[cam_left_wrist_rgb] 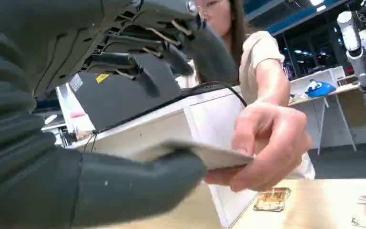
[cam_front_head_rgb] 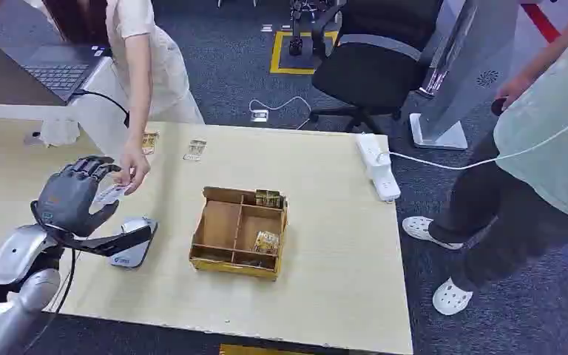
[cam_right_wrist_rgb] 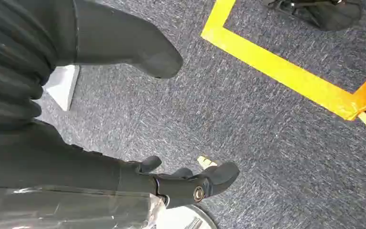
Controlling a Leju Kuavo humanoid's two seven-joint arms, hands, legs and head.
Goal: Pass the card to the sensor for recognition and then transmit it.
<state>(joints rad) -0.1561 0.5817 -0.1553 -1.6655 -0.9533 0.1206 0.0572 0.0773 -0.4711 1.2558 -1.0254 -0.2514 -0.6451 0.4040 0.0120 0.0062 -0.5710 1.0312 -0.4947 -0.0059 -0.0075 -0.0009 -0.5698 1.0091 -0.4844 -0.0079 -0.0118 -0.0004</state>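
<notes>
My left hand is raised over the left part of the table, fingers spread apart. A white card lies on my thumb, while the fingers stay well above it without touching. A person's hand pinches the card's far end. The grey card sensor lies on the table just below my hand. My right hand hangs over the carpet floor, holding nothing, thumb and fingers apart.
A wooden divided box holding some cards stands mid-table. Two loose cards lie near the far edge, and a white power strip at the right edge. A second person stands to the right. A laptop sits far left.
</notes>
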